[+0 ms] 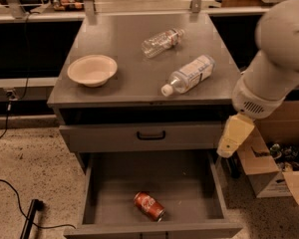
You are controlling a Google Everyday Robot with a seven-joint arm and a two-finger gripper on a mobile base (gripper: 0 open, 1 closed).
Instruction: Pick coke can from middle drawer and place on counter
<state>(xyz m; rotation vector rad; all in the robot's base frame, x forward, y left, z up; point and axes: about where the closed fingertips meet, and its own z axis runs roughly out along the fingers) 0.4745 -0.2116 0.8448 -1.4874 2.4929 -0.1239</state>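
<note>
Lying on its side, the coke can (pixel 149 206) rests on the floor of the open middle drawer (pixel 139 178), near the front wall and a little right of centre, its axis running diagonally. It is the only thing in that drawer. The gripper (pixel 228 151) hangs at the end of the arm to the right of the cabinet, outside the drawer's right wall and about level with the shut drawer front (pixel 109 136) above, well apart from the can. Whether it is spread or closed cannot be told from this angle.

The can should be light and fairly stiff, but it is thin-walled. If empty it would dent under a hard squeeze, and whether it is full cannot be judged. Its painted round skin is slick, and on its side it may roll when nudged. The best hold is probably across the middle of the barrel from above, square to its axis.

On the worktop (pixel 124 39) sit 1 pale bowl (pixel 92 69), apparently empty, and 2 clear plastic bottles (pixel 162 42) (pixel 188 74), both lying down. How much they hold cannot be told. The strip between bowl and bottles looks a fair landing spot. A cardboard box (pixel 261 166) beside the cabinet holds oddments too small to name.
</note>
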